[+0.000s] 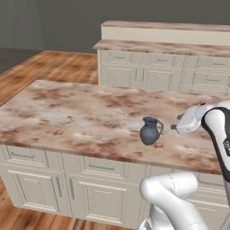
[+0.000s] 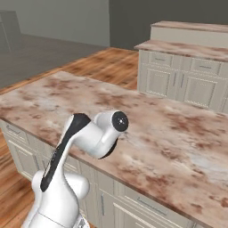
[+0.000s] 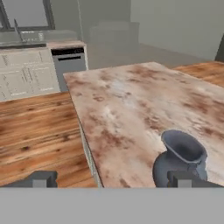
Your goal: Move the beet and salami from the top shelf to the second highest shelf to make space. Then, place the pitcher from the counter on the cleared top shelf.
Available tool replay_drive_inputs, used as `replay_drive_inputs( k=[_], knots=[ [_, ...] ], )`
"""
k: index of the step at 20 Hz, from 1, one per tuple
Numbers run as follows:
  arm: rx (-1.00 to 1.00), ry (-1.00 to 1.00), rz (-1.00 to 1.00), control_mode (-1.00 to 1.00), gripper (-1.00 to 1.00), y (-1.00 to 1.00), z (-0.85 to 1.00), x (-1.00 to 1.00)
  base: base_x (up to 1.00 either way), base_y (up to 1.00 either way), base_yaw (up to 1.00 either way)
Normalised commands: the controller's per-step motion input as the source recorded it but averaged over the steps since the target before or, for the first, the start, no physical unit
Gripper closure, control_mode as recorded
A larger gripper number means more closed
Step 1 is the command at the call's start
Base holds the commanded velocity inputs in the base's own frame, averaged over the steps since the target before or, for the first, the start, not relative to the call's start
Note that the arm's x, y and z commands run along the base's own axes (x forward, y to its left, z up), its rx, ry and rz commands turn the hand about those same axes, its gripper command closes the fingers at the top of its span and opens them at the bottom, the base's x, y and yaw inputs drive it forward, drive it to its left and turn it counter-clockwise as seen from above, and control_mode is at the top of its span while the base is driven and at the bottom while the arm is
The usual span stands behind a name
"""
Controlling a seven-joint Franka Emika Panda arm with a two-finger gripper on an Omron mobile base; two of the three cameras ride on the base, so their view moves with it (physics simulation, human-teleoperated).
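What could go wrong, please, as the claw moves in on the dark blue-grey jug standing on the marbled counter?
1. The open claw sits off-centre: the dark blue-grey bulbous pitcher lies by one fingertip, not between both, so closing might only nudge it.
2. The pitcher stands upright, apart from the claw; a sideways knock may tip it on the brown-and-beige marbled counter.
3. It stands fairly near the counter's front edge, so a push could send it off.
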Motion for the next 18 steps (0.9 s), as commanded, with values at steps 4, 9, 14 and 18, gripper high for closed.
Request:
replay_drive_inputs(
  k=[4, 9, 14, 18],
  knots=[
    [0.01, 0.00, 0.31, -1.00, -1.00, -0.22, -0.37, 0.21, 0.00, 0.00, 0.00],
    [0.00, 0.00, 0.09, -1.00, -1.00, 0.00, -0.01, 0.12, 0.00, 0.00, 0.00],
    [0.04, 0.00, 0.00, -1.00, -1.00, 0.00, 0.00, 0.16, 0.00, 0.00, 0.00],
    [0.12, 0.00, -0.03, -1.00, -1.00, 0.00, -0.01, 0.20, 0.00, 0.00, 0.00]
  ],
)
